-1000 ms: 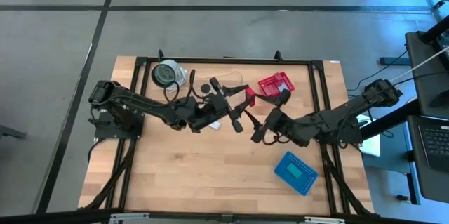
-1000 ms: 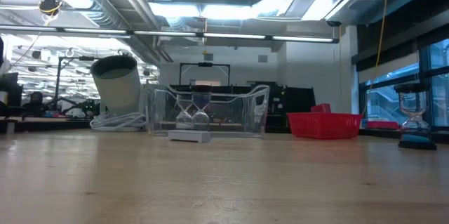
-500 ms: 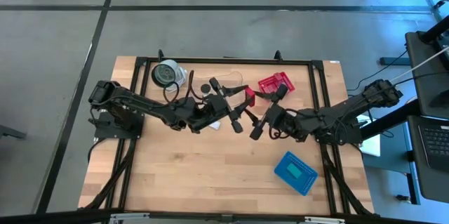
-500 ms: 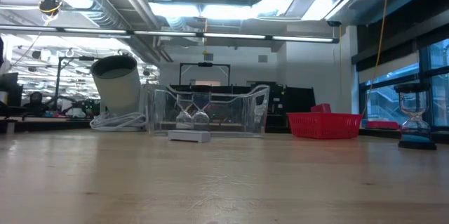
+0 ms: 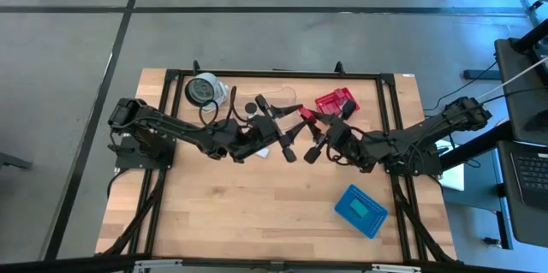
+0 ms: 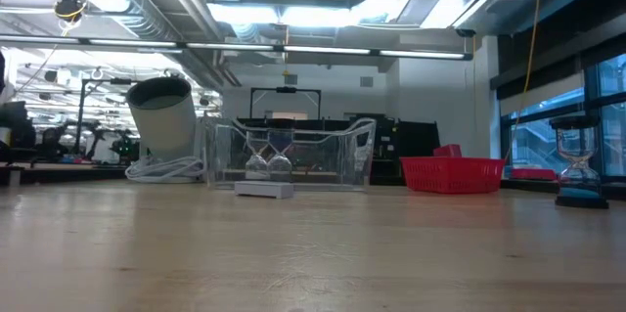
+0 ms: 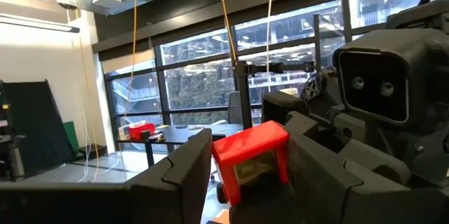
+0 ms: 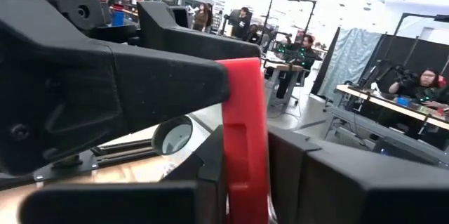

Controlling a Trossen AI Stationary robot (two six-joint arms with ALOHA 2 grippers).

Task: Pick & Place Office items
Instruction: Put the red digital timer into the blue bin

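Observation:
A small red block [image 5: 306, 116], one of the office items, hangs in the air over the table's middle, between both grippers. My left gripper [image 5: 299, 122] reaches in from the left and is shut on it; in its wrist view the block [image 7: 250, 152] sits between the two dark fingers. My right gripper [image 5: 314, 128] reaches in from the right and is shut on the same block [image 8: 245, 126], seen edge-on there. The low view shows neither gripper. My left gripper pinches the red block by two opposite sides [image 7: 219, 159] between its two fingers. The fingers lie roughly level and come from the table's left. The block is clear of the table. My right gripper pinches the block's two flat faces [image 8: 243, 171] between its fingers, coming level from the table's right. The block stands on edge in this hold, with its upper part [image 8: 242, 83] rising above the fingers next to the left gripper's finger [image 8: 161, 83].
A red mesh basket [image 5: 336, 102] stands just beyond the grippers. A round black-and-silver object [image 5: 204, 90] with a white cord sits at the far left, and a blue box [image 5: 360, 210] at the near right. A clear container [image 6: 289, 158] shows in the low view.
My right gripper has moved toward the table's left and far edge, up to the left gripper. It has shut on the red block held there. The left gripper and the block have stayed in place.

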